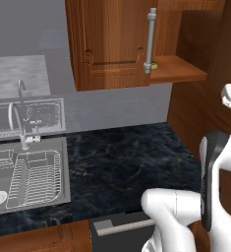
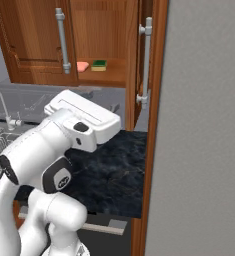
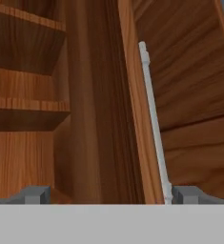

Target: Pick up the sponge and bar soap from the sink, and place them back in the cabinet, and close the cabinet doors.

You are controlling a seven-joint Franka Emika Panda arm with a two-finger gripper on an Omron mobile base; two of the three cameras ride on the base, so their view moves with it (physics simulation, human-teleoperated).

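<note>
Currently catalogued, left to right: the sink [image 1: 63, 167], a grey steel basin with wire rack, at the lower left of the left base view, holding neither small item as far as can be seen. Left cabinet door [image 1: 112, 44], panelled reddish-brown wood with a vertical silver bar handle [image 1: 149, 42], stands shut at the top centre of that view. The cabinet [image 2: 109, 75] shelf, upper centre of the right base view, carries the bar soap [image 2: 82, 66], salmon-pink, and just beside it to the right the sponge [image 2: 99, 65], dark green over a yellow edge; both lie flat on the wood, apart from the robot. Right cabinet door [image 2: 134, 60] stands edge-on at centre, its own bar handle [image 3: 154, 124] running down the middle of the hand view. The gripper [image 3: 108, 195] hangs empty, jaws spread to their widest, fingertips [image 3: 35, 194] at the bottom corners, the handle just inside the right-hand one. Handling judgement: the doors are stiff, hinged and fairly heavy; the smooth metal bar is likely slippery, so pushing on the broad panel face, or gripping mid-bar, would suit closing.
</note>
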